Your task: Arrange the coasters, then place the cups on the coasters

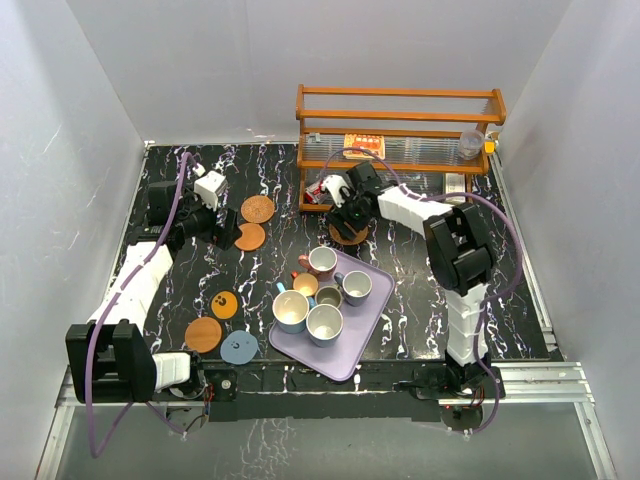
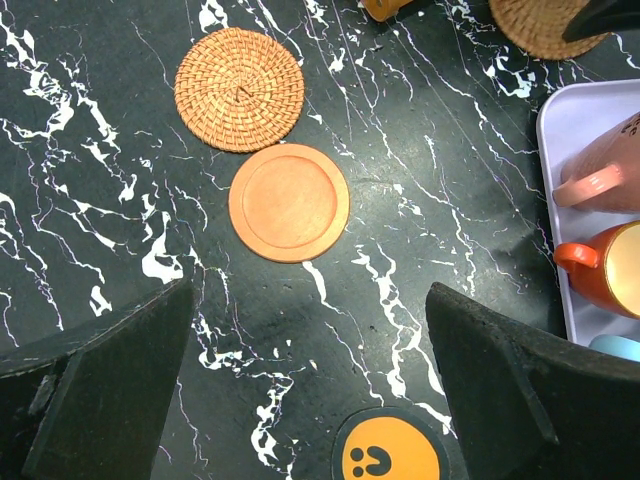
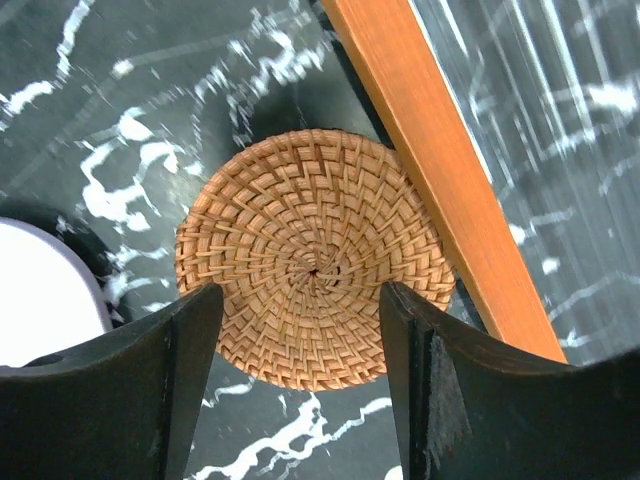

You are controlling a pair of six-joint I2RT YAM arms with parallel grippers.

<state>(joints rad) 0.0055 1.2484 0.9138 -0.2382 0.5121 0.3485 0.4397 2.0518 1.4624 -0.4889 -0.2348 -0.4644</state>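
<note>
Six cups (image 1: 324, 324) are bunched together on the lilac tray (image 1: 358, 345), none of them on a coaster yet. My right gripper (image 3: 300, 330) is closing just above the woven coaster (image 3: 312, 240), both fingers over the top of it. It lies flat on the black marble table (image 1: 265, 275), tucked against the bottom rail of the wooden rack (image 3: 440, 170), just past the tray's far corner. My left gripper (image 2: 310, 320) is spread wide with nothing in it, hanging over the table on the left side. Right ahead of it is a plain orange coaster (image 2: 289, 203), and just beyond that sits the second woven coaster (image 2: 239, 89). They're so close I honestly can't tell if the edges touch. The dotted orange coaster (image 2: 390, 455) shows up at the bottom of my left wrist view, between my fingers and closer to me. From the top camera, the second plain orange coaster (image 1: 203, 334) and the grey-blue coaster (image 1: 239, 347) sit side by side near the front edge, left of the tray.
</note>
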